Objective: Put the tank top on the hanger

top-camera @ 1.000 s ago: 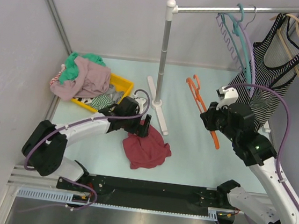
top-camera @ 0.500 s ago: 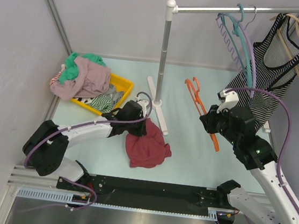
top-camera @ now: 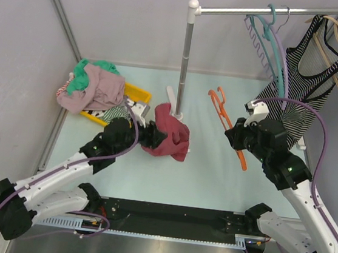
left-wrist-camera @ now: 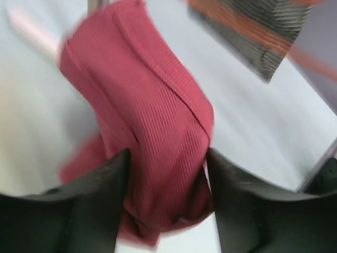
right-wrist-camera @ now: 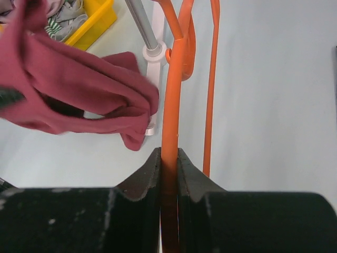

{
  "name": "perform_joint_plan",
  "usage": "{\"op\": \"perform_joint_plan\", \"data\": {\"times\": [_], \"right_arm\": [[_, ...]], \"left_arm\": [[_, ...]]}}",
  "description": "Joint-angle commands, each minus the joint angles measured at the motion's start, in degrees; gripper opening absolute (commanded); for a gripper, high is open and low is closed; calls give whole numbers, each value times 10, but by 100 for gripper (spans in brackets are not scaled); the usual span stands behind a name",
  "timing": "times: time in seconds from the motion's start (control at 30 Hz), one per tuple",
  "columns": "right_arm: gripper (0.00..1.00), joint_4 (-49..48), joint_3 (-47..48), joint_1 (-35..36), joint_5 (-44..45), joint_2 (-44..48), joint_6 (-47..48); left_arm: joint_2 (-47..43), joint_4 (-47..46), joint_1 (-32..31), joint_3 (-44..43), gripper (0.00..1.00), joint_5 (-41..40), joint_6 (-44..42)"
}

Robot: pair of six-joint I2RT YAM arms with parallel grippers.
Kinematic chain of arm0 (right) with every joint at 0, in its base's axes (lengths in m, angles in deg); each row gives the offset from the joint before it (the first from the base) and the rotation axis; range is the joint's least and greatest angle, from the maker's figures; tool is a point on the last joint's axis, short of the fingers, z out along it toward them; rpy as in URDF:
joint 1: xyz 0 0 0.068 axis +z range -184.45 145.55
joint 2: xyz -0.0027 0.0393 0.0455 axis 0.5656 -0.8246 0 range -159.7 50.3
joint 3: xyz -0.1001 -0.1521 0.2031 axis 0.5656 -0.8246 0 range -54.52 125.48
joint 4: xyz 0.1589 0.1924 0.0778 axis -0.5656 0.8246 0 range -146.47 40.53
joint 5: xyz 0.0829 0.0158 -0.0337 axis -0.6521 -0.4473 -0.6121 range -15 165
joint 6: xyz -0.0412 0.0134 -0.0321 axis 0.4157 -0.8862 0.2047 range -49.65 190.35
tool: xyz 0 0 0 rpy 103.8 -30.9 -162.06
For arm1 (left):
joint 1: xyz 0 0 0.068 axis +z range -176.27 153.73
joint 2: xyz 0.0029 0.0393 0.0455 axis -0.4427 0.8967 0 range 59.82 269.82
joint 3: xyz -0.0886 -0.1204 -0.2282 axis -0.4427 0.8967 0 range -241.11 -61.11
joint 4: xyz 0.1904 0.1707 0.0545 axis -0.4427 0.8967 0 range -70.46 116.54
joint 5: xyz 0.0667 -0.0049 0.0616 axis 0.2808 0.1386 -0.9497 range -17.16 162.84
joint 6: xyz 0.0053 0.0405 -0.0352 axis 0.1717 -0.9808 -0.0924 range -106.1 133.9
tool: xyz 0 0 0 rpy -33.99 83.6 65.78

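While the tank top (top-camera: 171,138) is being let go by the left hand (top-camera: 151,135), none of it is on the hanger (top-camera: 225,122) yet. Left hand: fingers (left-wrist-camera: 95,200) open and apart, letting go of the maroon ribbed fabric. The cloth appears lifted off the desk (top-camera: 212,174) and hangs bunched ahead of the fingertips; no strap opening can be made out. Right hand (top-camera: 235,137): pressed together on one thin arm of the hanger, held above the desk with the hook end pointing away from the hand. From the right wrist, the tank top sits ahead and to the left of the hand, near the hanger but apart from it. Judged status: only the hanger in hand, threading not begun. Left to do: open a strap, pass one hanger shoulder through, then the other, and let the garment settle.
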Motion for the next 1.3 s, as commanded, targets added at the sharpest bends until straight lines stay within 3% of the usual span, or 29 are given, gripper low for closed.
{"op": "perform_joint_plan", "data": {"times": [0.0,0.13,0.23,0.37,0.53,0.6,0.67,0.77,1.13,1.27], "right_arm": [[0,-35,16,3,-3,-3,-12],[0,-43,13,3,-10,-12,-16],[0,-49,9,3,-28,-18,-20],[0,-54,-2,4,-34,-18,-25],[0,-60,-22,4,-51,-5,-37],[0,-60,-26,4,-51,1,-38],[0,-51,-25,4,-48,5,-37],[0,-38,-22,4,-44,12,-35],[0,-23,-25,4,-40,22,-30],[0,-26,-26,4,-42,23,-31]], "left_arm": [[-38,80,-3,118,78,-23,73],[-135,145,-3,160,93,-51,107],[-178,191,-3,138,96,-99,105],[-143,192,-2,87,97,-146,75],[-20,124,-3,44,91,-108,52],[45,96,-3,27,84,-105,50],[105,90,-3,4,70,-117,48],[159,82,-2,-18,61,-139,43],[228,52,-2,-27,60,-160,16],[246,54,-2,-31,55,-169,17]]}}
